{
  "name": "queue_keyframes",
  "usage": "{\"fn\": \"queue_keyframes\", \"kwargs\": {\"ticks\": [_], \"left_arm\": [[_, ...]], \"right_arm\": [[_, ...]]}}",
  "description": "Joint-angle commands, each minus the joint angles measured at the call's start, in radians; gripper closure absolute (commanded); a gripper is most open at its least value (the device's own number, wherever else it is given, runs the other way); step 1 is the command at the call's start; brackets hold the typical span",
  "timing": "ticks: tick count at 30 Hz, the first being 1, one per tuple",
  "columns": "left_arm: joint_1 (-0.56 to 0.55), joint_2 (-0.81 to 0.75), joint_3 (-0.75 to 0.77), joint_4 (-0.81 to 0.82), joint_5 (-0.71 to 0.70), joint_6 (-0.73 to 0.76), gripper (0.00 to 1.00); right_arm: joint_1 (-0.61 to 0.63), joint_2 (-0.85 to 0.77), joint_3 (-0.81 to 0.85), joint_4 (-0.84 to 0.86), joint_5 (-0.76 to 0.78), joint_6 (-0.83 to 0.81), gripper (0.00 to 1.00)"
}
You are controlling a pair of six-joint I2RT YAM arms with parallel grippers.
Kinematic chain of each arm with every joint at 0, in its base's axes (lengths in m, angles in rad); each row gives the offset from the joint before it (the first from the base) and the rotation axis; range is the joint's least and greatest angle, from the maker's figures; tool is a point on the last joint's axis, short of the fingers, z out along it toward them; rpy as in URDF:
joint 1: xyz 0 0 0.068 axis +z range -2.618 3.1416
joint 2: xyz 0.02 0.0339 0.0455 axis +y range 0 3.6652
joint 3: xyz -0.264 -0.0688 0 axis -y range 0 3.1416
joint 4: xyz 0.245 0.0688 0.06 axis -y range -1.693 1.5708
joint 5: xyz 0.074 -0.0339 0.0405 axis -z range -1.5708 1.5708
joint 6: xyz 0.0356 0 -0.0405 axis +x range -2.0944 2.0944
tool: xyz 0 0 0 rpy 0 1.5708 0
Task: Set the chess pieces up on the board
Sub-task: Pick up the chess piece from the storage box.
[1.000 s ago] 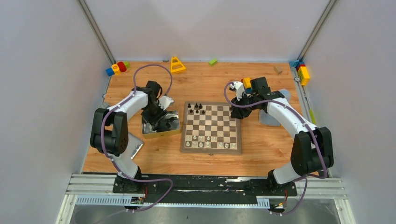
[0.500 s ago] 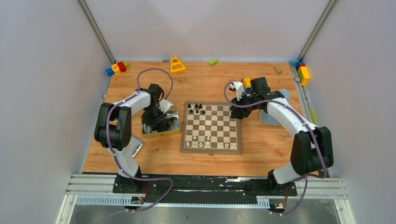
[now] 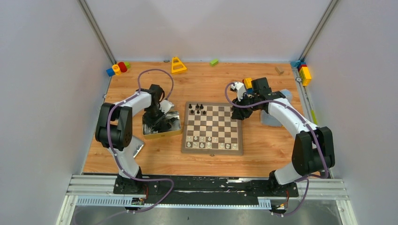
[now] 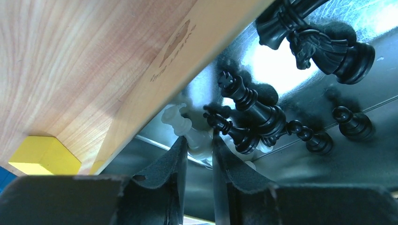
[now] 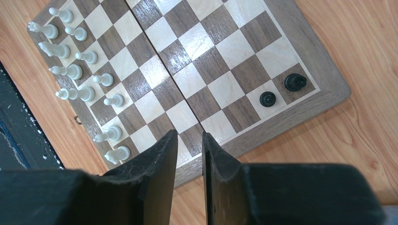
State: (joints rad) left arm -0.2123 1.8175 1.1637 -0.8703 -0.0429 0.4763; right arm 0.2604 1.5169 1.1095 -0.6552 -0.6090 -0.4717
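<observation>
**Top view.** The board (image 3: 213, 126) lies on the table (image 3: 206, 84). White pieces (image 3: 209, 142) are set in the two rows along the board's near edge. A few black pieces (image 3: 197, 108) are grouped at its far left corner. A tin (image 3: 162, 135) stands just beside the board's left edge, and the left gripper (image 3: 157, 123) is lowered into it. The right gripper (image 3: 237, 112) is held at the board's far right corner. No writing can be read.

**Left wrist view.** The left gripper (image 4: 199, 140) is closed to a narrow gap, and a white piece (image 4: 180, 123) is held between the fingers (image 4: 176, 159). Loose black pieces (image 4: 256, 110) lie on the tin's shiny floor (image 4: 281, 61), near the white piece. A faint stamped mark (image 4: 171, 49) is carried on the tan band at the tin's edge, but it cannot be read. A yellow block (image 4: 40, 159) is seen beyond the tin.

**Right wrist view.** The right gripper (image 5: 190, 140) is nearly closed, and nothing is held. It is positioned above the board's border (image 5: 300, 105). Two black pieces (image 5: 268, 99) stand on squares at one corner of the board. The white pieces (image 5: 75, 70) are lined in two rows along the opposite edge. No label is visible.
</observation>
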Motion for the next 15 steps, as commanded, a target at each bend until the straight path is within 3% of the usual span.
{"fn": "queue_keyframes", "kwargs": {"ticks": [1, 7, 15], "left_arm": [[0.012, -0.067, 0.023, 0.018, 0.008, 0.002, 0.75], [0.013, -0.138, 0.038, 0.002, 0.056, 0.027, 0.77], [0.012, -0.220, 0.034, 0.004, 0.172, 0.055, 0.79]], "right_arm": [[-0.003, -0.005, 0.045, -0.015, -0.059, 0.006, 0.73], [-0.003, -0.001, 0.125, -0.079, -0.101, -0.001, 0.73], [0.002, 0.044, 0.244, -0.123, -0.270, 0.014, 0.73]]}}
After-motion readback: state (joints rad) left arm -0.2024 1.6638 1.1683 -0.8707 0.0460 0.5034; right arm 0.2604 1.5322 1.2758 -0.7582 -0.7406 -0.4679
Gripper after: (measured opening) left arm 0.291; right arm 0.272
